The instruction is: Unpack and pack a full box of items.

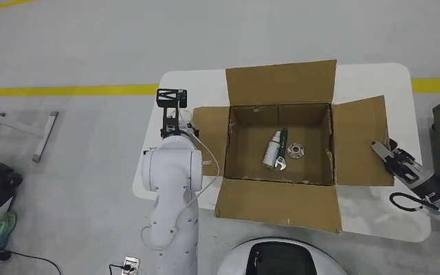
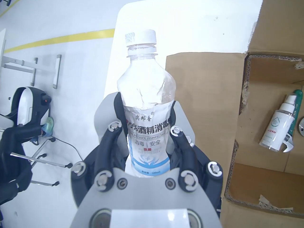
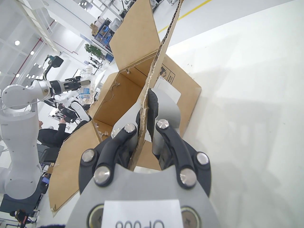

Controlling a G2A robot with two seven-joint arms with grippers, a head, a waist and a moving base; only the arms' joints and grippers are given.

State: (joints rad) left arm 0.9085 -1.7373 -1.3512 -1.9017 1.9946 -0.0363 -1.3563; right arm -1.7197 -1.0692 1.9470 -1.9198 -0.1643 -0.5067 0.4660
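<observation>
Between the fingers of my left gripper (image 2: pixel 146 122): clear plastic bottle (image 2: pixel 145 84), white cap, pinched around its labelled lower body, cap end pointing away from the wrist. Bottle is outside the box, over the left part of the table, just beside the box's left flap (image 2: pixel 209 96). My right gripper (image 3: pixel 145 110) is pressed together on the right flap (image 1: pixel 357 141), with the cardboard clamped between both pads at the flap's outer edge.

The cardboard box (image 1: pixel 278 115) sits open mid-table, all four flaps spread outward. On the box floor a white spray bottle (image 2: pixel 276 129) lies on its side. A green-handled wrench (image 2: pixel 289 143) lies alongside, touching it, and a small round metal part (image 1: pixel 295 150) lies just beside the wrench, apart from the spray bottle.

The white table (image 1: pixel 385 75) has rounded corners and the box takes up most of its middle. Past the table is grey floor with a yellow line (image 1: pixel 69 90) running across.
</observation>
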